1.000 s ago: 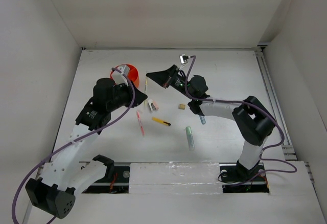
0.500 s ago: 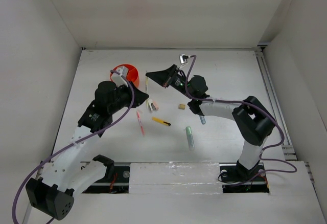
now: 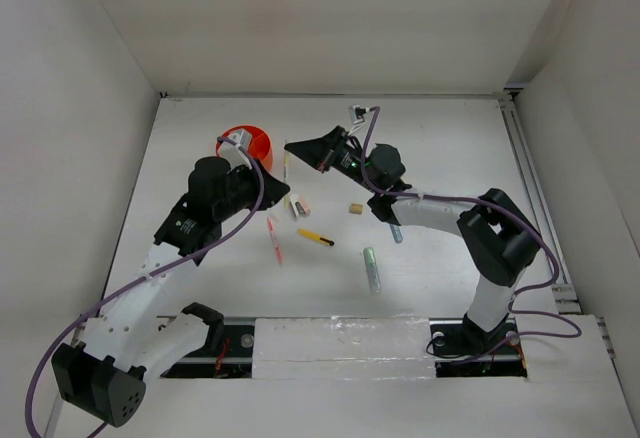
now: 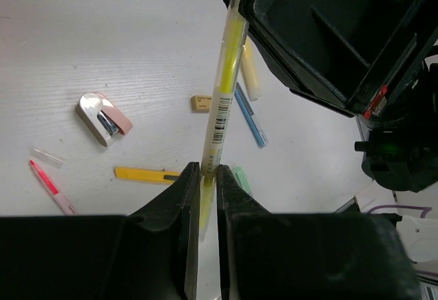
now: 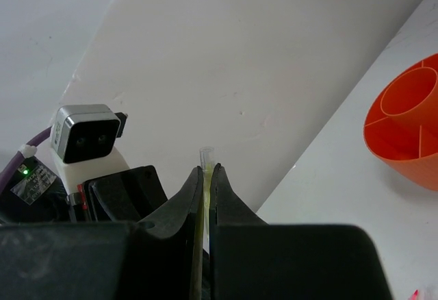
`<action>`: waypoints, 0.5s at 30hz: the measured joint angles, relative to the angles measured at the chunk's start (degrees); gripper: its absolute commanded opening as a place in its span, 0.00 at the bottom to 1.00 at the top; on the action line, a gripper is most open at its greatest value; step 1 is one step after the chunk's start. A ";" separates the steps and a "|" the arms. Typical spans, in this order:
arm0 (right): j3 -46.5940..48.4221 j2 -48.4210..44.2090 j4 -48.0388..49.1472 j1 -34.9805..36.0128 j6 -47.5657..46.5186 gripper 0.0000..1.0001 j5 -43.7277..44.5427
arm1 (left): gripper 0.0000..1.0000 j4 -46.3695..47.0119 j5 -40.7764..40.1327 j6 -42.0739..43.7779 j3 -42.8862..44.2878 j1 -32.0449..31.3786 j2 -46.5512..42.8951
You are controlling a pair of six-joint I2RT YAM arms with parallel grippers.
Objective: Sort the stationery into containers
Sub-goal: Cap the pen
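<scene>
A slim pale yellow pen (image 3: 287, 167) with a barcode hangs above the table between my two grippers. My left gripper (image 3: 280, 194) is shut on its lower end, seen in the left wrist view (image 4: 205, 170), where the pen (image 4: 224, 88) rises toward the right gripper's black body (image 4: 328, 46). My right gripper (image 3: 292, 146) is shut on the pen's upper part; its clear tip (image 5: 205, 155) sticks out past the jaws (image 5: 207, 168). The orange cup (image 3: 252, 142) with inner dividers stands just left of both grippers; it also shows in the right wrist view (image 5: 410, 135).
On the table lie a pink pen (image 3: 274, 240), a yellow-black pen (image 3: 316, 238), a pale green marker (image 3: 372, 269), a grey-blue pen (image 3: 395, 231), a tan eraser (image 3: 355, 208) and a small white-and-pink item (image 3: 299, 204). White walls enclose the table.
The left arm has shifted slightly. The pen stays held between the two grippers, and the loose items have not moved.
</scene>
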 measured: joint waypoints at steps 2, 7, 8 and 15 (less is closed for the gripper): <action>0.13 -0.09 -0.11 0.00 -0.39 0.00 -0.07 | 0.00 0.07 0.00 0.00 0.00 0.00 0.00; 0.20 -0.09 0.72 0.00 -0.59 0.06 -0.46 | 0.00 0.46 0.52 0.72 0.00 0.00 0.00; 0.20 -0.09 1.40 0.00 -0.39 0.09 -0.61 | 0.00 0.79 0.81 0.85 0.00 0.00 0.00; 0.63 -0.09 5.84 -0.61 2.19 0.35 -4.02 | 0.00 4.00 1.57 1.03 -0.46 0.00 -0.04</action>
